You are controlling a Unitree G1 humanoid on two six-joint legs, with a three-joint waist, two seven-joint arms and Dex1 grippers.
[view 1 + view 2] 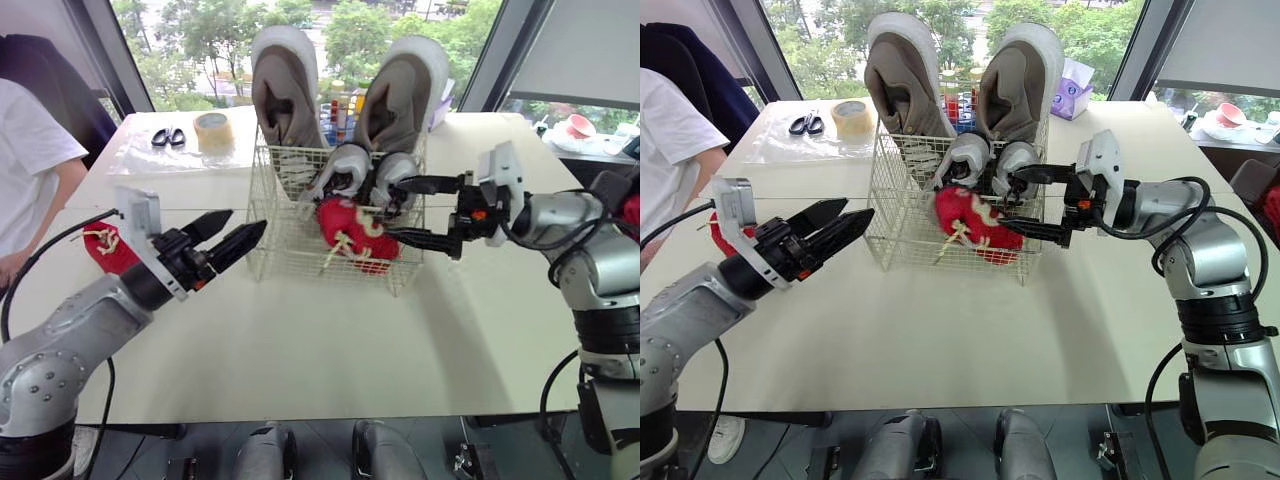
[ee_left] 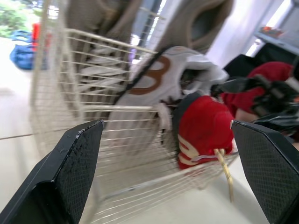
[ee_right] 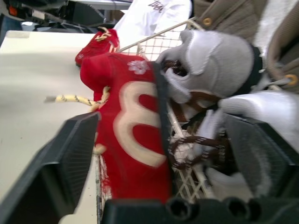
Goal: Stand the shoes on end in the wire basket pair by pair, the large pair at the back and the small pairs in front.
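Note:
A white wire basket (image 1: 290, 235) stands mid-table. Two large tan shoes (image 1: 285, 90) (image 1: 402, 95) stand on end at its back. Two small grey shoes (image 1: 345, 165) (image 3: 215, 60) stand in front of them. A small red shoe (image 1: 355, 232) with a white 8 (image 3: 133, 123) sits at the basket's front right, its lace hanging out. My right gripper (image 1: 415, 212) is open at the basket's right side, with its fingers above and below that shoe's end. A second red shoe (image 1: 108, 248) lies on the table at the left. My left gripper (image 1: 247, 221) is open, just left of the basket.
Scissors (image 1: 168, 137) and a roll of tape (image 1: 213, 130) lie on a plastic sheet at the back left. Bottles (image 1: 340, 112) and a tissue box (image 1: 1072, 85) stand behind the basket. A person in a white shirt (image 1: 30, 160) sits at the table's left edge.

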